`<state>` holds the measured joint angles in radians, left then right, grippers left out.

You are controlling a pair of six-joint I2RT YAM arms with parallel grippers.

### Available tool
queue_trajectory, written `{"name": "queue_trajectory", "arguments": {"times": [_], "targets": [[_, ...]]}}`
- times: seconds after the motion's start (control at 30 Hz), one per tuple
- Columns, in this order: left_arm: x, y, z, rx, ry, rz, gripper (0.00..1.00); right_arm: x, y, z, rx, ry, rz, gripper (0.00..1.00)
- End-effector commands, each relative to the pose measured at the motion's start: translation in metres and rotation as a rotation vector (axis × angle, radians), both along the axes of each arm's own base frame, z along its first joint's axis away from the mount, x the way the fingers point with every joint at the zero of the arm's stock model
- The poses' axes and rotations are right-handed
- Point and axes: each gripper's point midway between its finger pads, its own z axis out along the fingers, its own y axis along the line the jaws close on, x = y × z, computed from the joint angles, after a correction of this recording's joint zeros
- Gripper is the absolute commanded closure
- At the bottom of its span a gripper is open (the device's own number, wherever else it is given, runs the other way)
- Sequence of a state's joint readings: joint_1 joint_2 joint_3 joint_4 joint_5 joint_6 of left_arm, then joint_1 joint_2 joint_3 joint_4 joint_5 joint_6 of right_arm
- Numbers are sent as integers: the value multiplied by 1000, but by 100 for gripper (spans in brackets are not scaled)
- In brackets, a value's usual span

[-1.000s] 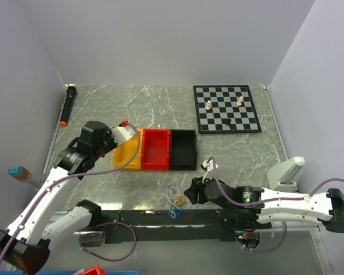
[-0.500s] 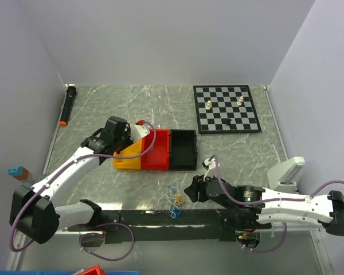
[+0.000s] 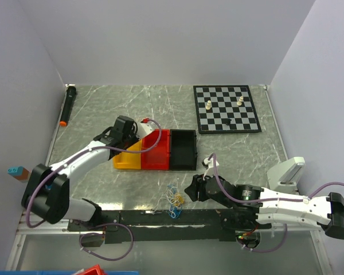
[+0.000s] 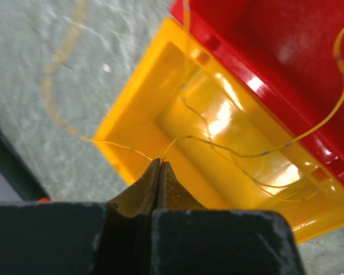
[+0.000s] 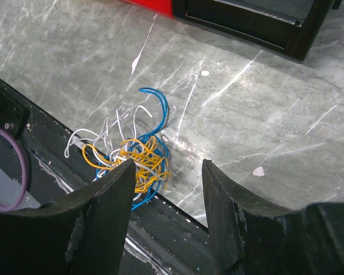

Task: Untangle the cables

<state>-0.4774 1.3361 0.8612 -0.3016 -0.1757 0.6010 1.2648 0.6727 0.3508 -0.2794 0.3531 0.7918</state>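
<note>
Cables [image 5: 132, 156]: loose clump of blue, yellow-orange and white wire, lying on the bench [image 3: 103, 109] on the near side of the red bin [image 3: 155, 153], a little to its right, close to the bench's front edge.

Item, yellow-orange strand [image 4: 229, 151]: one thin wire apart from the clump. I see it nipped in the left pincer [image 4: 159, 172], whose tips are pressed together on it. From there it runs down into the yellow bin [image 4: 136, 100] and loops across the red bin's edge.

Item, yellow bin: touching the red bin's left side. Contents as I read them: part of that strand.

Item, black bin [image 3: 182, 167]: touching the red bin's right side. Interior too dark for me to read.

Item, right pincer [image 5: 166, 172]: jaws standing wide, gripping nothing, just beside the clump, which its left finger partly covers.

Item, chessboard [image 3: 227, 109]: beyond and right of the red bin, a few pieces on it.
</note>
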Motion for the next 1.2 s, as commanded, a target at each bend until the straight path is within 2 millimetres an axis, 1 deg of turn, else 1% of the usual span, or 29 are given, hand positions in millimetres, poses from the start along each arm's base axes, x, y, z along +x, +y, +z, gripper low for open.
{"name": "queue_trajectory", "arguments": {"times": [0.0, 0.17, 0.23, 0.33, 0.37, 0.4, 0.47, 0.5, 0.6, 0.73, 0.8, 0.87, 0.93, 1.0, 1.1, 1.17], "targets": [[3, -3, -20, -20, 23, 37, 99, 3, 4, 8, 36, -8, -7, 43], [-10, -6, -41, -52, 89, 37, 99, 3, 5, 3, 32, 4, -13, 43], [-17, -9, -48, -69, 121, 27, 96, 3, 5, 2, 28, 8, -11, 43], [-25, -12, -51, -95, 151, 19, 77, 4, 7, 2, 29, 10, -13, 43], [-26, -14, -47, -112, 150, 21, 69, 4, 7, 2, 28, 11, -12, 43], [-25, -16, -41, -133, 151, 28, 66, 4, 7, 2, 30, 12, -13, 43], [-25, -20, -24, -179, 152, 24, 55, 4, 7, 1, 28, 16, -12, 43], [-25, -22, -13, -201, 142, 24, 51, 4, 7, 0, 24, 16, -11, 43], [-36, -29, 14, -263, 141, -26, 40, 5, 6, 0, 24, 16, -14, 43], [-58, -31, 36, -296, 154, -120, 38, 5, 6, 1, 30, 15, -13, 43], [-63, -30, 45, -301, 147, -143, 38, 6, 7, 2, 34, 13, -13, 43], [-64, -31, 55, -314, 134, -155, 38, 6, 6, 1, 34, 15, -14, 43], [-50, -30, 70, -337, 79, -109, 39, 6, 7, 1, 37, 15, -14, 43], [-24, -25, 83, -361, -4, -27, 38, 6, 7, 1, 40, 13, -14, 43], [13, -19, 94, -380, -82, 53, 38, 6, 7, 0, 41, 13, -13, 43], [41, -24, 95, -379, -81, 61, 37, 7, 7, -1, 36, 12, -13, 43]]}}
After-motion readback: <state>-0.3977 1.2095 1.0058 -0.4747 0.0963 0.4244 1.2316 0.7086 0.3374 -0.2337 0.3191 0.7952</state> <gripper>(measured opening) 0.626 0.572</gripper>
